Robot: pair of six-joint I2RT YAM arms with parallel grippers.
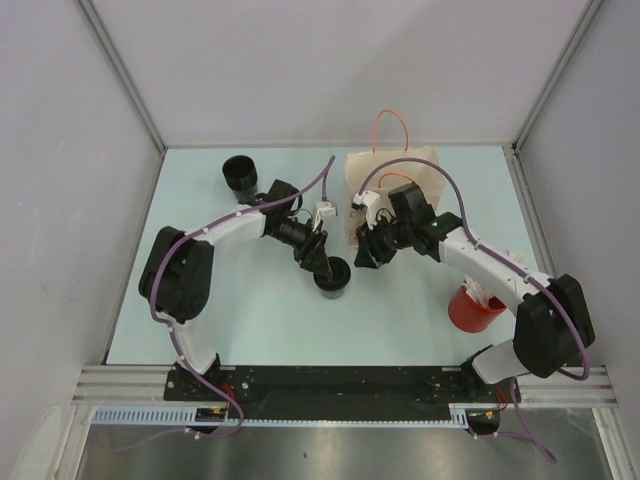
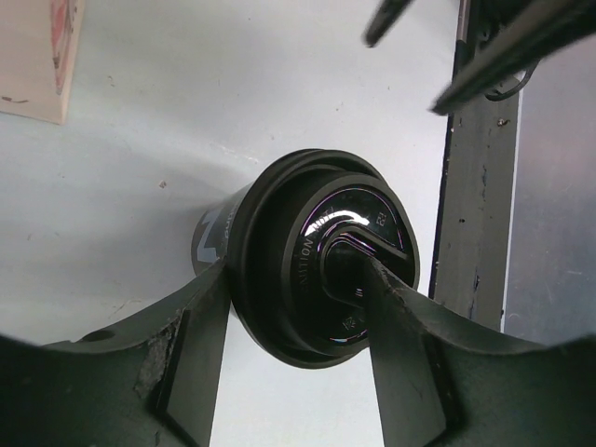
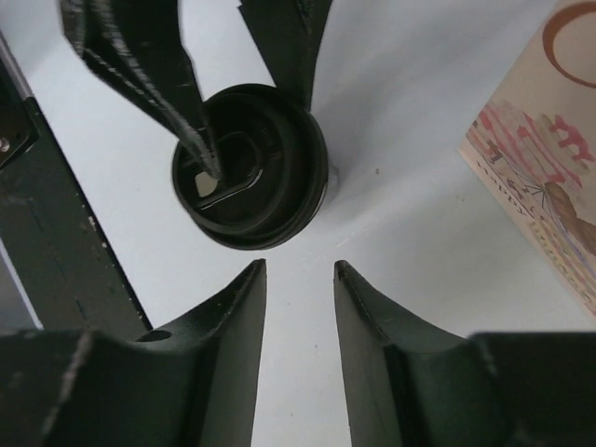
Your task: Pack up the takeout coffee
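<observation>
A black coffee cup with a black lid [image 1: 335, 282] stands on the table in front of the paper bag [image 1: 400, 178]. My left gripper [image 1: 322, 263] is part open over the lid [image 2: 307, 233]: one finger is outside the rim, the other rests in the lid's middle recess. My right gripper [image 1: 366, 254] is open and empty, hovering just right of the cup, between it and the bag. In the right wrist view the cup [image 3: 270, 177] lies ahead of my right gripper [image 3: 298, 268], with the bag [image 3: 549, 168] to the right.
A second black cup [image 1: 240, 175] without a lid stands at the back left. A red cup [image 1: 472, 310] stands by the right arm's base. The bag's orange handles [image 1: 392, 125] stick up at the back. The bag's corner shows in the left wrist view [image 2: 37, 56].
</observation>
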